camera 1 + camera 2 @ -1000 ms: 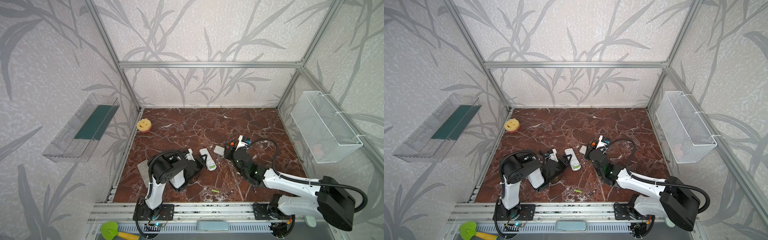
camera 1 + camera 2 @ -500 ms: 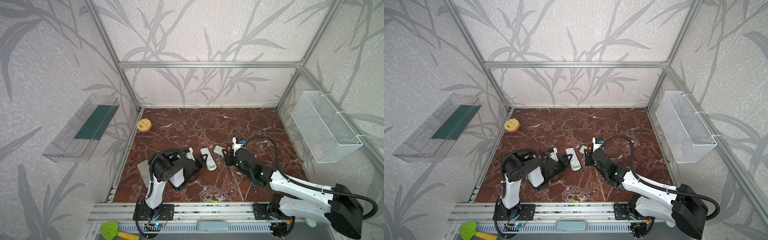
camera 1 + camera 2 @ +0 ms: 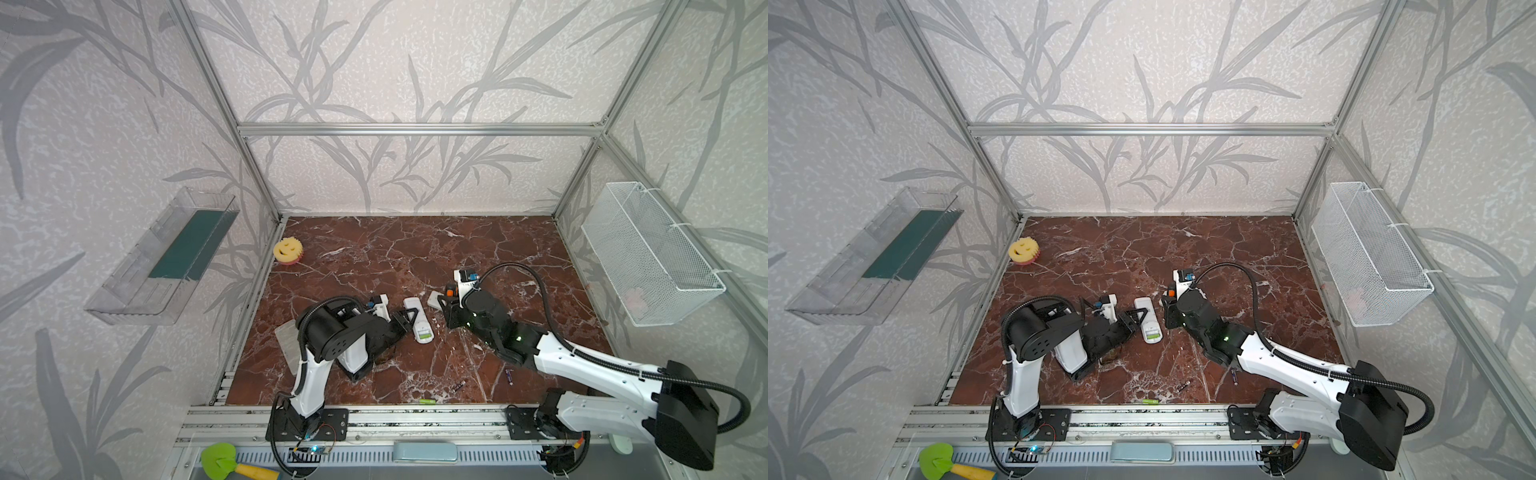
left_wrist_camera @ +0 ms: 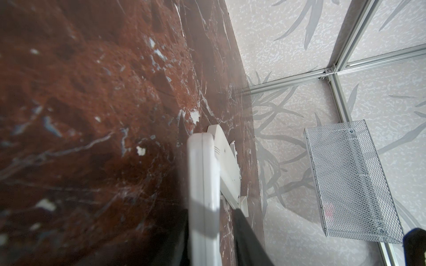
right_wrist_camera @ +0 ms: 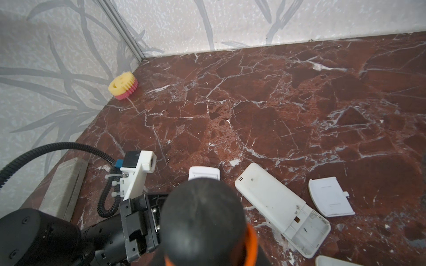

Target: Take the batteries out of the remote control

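Note that the left gripper (image 3: 406,316) straddles the white rectangular plastic remote control (image 4: 202,195) with its jaws parted, apparently to steady it. The right gripper (image 3: 449,302) clamps the black-and-orange-handled screwdriver (image 5: 202,214) just beside the remote, probably for prying. Find the lime green cylindrical battery (image 3: 427,401), dark purplish battery (image 3: 459,385) and second dark battery (image 3: 509,374) well apart from the remote, toward the arm bases. A fourth is still in the remote's bay.

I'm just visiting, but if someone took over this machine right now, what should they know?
Left gripper: open around the first remote. Right gripper: shut on the screwdriver.
Done: second remote lies open and empty, cover beside it; green battery, dark battery and second dark battery lie loose at the front of the table.
To do: the first remote's battery bay still holds a green battery; take it out.
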Robot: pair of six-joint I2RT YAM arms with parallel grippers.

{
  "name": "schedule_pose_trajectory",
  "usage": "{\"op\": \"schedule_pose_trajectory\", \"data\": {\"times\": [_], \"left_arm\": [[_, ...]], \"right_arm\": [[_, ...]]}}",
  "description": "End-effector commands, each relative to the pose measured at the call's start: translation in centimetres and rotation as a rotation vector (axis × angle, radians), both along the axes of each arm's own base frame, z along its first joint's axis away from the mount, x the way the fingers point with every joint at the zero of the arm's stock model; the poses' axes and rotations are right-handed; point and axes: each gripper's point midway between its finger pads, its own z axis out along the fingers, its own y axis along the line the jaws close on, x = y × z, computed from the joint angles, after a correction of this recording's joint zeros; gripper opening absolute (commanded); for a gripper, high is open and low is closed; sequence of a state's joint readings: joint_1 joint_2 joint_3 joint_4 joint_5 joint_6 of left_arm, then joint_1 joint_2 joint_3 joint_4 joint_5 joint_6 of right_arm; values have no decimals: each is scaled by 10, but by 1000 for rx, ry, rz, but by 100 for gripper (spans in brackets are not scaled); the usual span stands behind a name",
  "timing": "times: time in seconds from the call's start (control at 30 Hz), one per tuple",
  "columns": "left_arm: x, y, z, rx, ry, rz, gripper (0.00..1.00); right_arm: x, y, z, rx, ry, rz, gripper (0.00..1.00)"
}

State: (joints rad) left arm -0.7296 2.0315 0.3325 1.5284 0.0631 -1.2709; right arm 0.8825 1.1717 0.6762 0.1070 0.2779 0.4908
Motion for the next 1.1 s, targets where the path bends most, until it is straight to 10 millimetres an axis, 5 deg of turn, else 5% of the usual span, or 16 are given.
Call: {"op": "schedule_pose_trajectory", "data": {"times": [0.0, 0.3, 0.53, 0.8, 1.07], "left_arm": [[-13, 28, -52, 177, 122, 16, 38], [-19, 42, -57, 202, 136, 18, 43], [-21, 57, -61, 242, 147, 13, 44], [-16, 47, -55, 368, 154, -93, 44], [5, 44, -17, 637, 121, -209, 46]], "right_arm": [[6, 15, 17, 3, -37, 52, 0], [15, 52, 13, 13, -65, 177, 0], [25, 61, 6, 33, -41, 195, 0], [27, 57, -5, 5, -13, 170, 0], [21, 40, -10, -9, 10, 96, 0]]}}
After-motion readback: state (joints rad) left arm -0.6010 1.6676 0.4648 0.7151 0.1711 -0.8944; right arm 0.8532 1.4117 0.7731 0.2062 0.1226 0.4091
